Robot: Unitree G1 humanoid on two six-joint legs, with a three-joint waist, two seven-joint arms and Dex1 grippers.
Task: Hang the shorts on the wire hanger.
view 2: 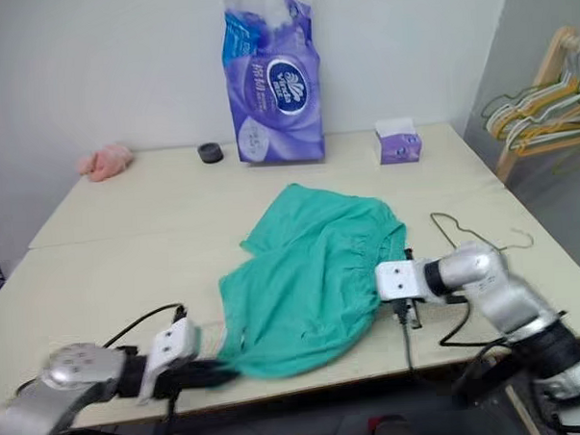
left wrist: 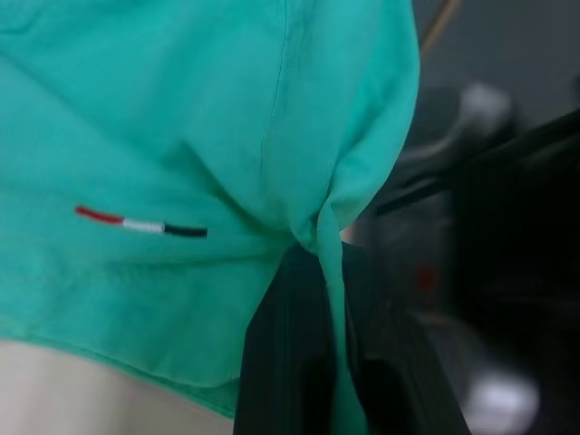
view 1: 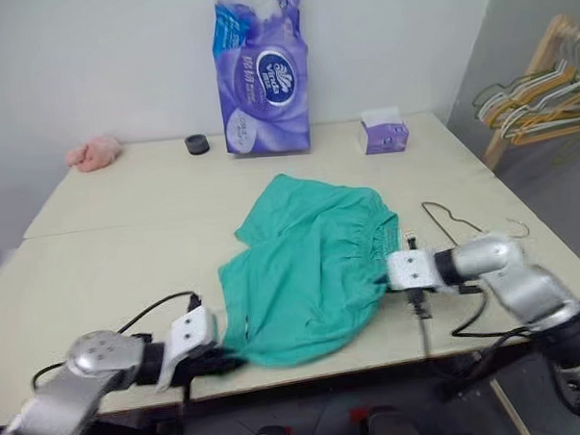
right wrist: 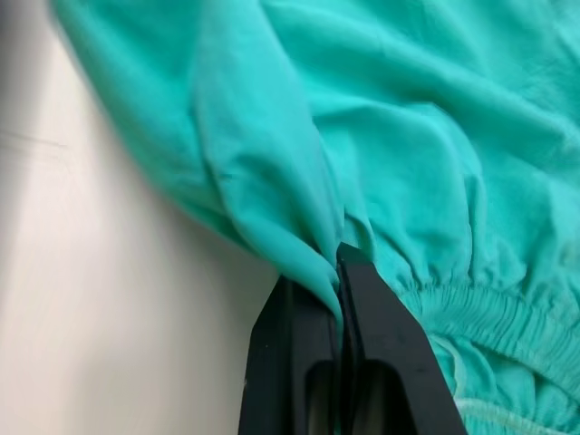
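Right, both grippers are clamped on the shorts (view 1: 307, 265). Nearest, the left gripper (view 1: 222, 360) at the front table edge pinches the lower left corner of the teal fabric; its wrist view shows cloth bunched into a thin fold between the closed fingers (left wrist: 290, 362). The right gripper (view 1: 387, 283) has its fingers (right wrist: 385, 362) clenched on a fold just beside the gathered waistband, on the shorts' right side.

The shorts lie spread on the table (view 1: 108, 235) between the two grippers, mostly flat, rumpled near the waistband. The wire hanger (view 1: 454, 222) lies flat on the table just beyond the right gripper, touching nothing green, hook towards the right edge.

Further back: a purple tissue pack (view 1: 263, 74), a small purple box (view 1: 384, 131), a black round thing (view 1: 197, 143) and a pink cloth (view 1: 95, 153) at the far left. A rack of hangers (view 1: 540, 96) stands off to the right.

Risks, as judged: both pinches hold thin folds, so a lift could let fabric slip out, especially at the left where only a corner is caught. With both grippers busy, nothing holds the hanger; dragging cloth over it could push the light wire off the right edge. The right arm's cable hangs near the hanger and could snag it.
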